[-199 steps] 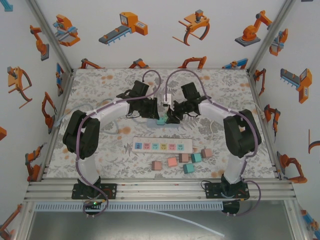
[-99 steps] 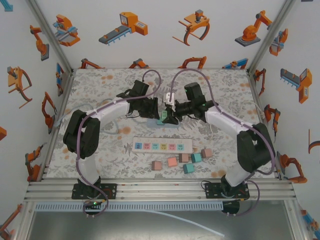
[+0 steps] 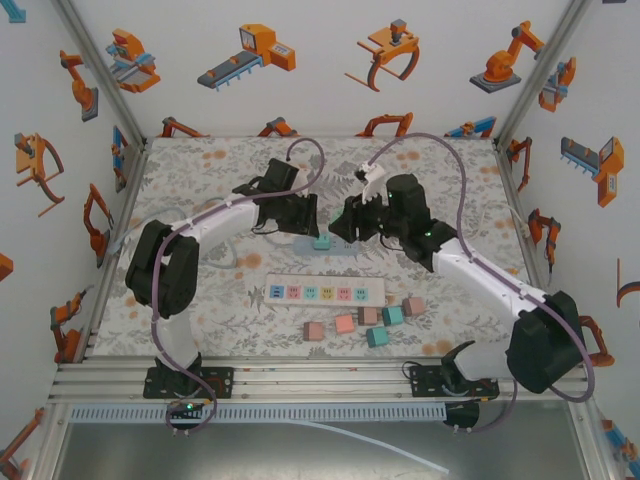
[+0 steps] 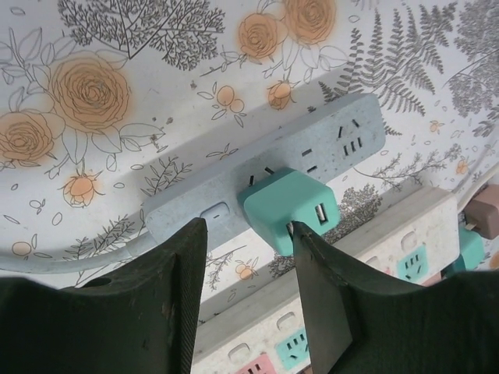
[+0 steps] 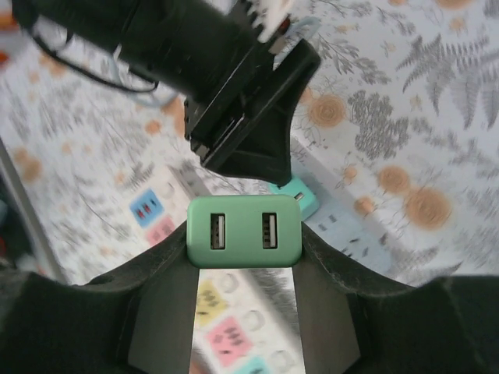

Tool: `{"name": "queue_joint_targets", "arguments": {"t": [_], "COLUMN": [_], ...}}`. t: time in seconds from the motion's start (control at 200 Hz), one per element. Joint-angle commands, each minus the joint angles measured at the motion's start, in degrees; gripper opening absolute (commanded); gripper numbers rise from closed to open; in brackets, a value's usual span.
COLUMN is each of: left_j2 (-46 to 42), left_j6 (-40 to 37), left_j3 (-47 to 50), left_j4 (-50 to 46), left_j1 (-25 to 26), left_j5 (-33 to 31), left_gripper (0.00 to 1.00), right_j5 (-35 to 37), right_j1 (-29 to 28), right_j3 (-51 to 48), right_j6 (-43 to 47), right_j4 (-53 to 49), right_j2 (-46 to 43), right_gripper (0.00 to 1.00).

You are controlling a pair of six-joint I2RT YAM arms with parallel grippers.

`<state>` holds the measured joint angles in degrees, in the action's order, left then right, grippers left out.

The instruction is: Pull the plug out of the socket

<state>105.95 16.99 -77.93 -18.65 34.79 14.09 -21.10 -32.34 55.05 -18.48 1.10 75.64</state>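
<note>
The right pincer point(image 5: 244, 234) is closed on a green USB plug point(image 5: 244, 224), with one finger on each short side. It holds the plug in the air, the two ports facing the wrist camera. I judge that this plug is already free of its socket.

Below it, near the middle of the counter point(image 3: 200, 170), lies a grey-blue power strip point(image 4: 343, 136). A teal plug point(image 4: 290, 204) sits in it, straight and flush, with no metal pins showing, so it seems fully seated.

The left pincer point(image 4: 246, 227) is open and grips nothing. Its fingers stand at the near long edge of the strip, the right one in front of the teal plug and the left one off to its left. The long axis of the strip runs across the gap between the fingers, roughly from the left edge of the counter toward the right edge.

The teal plug is directly ahead of the left pincer and very near to it. The right pincer is just beside and above, but it is occupied. If the teal plug comes next, the left arm looks better placed, and the pull should go away from the socket face. The strip may lift together with the plug.
</note>
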Motion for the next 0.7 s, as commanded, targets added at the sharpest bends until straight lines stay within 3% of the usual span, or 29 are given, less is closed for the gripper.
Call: {"name": "queue_joint_targets", "arguments": {"t": [0.0, 0.29, 0.501, 0.566, 0.696], "left_j2": [-7.76, -36.25, -53.03, -55.36, -57.47], "left_j6": [-3.19, -12.46, -34.76, -38.82, -44.94], "left_j3": [1.85, 18.77, 22.94, 23.6, 24.87], "left_j4": [2.62, 8.82, -5.11, -8.01, -11.92], "left_j1": [-0.19, -0.11, 0.51, 0.67, 0.87], "left_j5": [-0.13, 2.87, 11.98, 11.76, 13.77], "left_gripper": [0.48, 0.5, 0.68, 0.72, 0.91], "right_j5": [9.36, 21.31, 32.67, 33.78, 35.83], "right_j1": [-1.15, -10.86, -22.71, -25.58, -32.71], "right_j3": [1.29, -4.8, -10.4, -10.42, -10.41], "right_j6": [-23.08, -43.7, -68.62, -75.5, -88.08], "right_j4": [-6.05, -18.18, -28.02, -31.78, -36.6], "right_j2": [-1.66, -9.63, -13.61, -12.65, -10.7], "right_gripper": [0.0, 0.0, 0.0, 0.0, 0.0]}}
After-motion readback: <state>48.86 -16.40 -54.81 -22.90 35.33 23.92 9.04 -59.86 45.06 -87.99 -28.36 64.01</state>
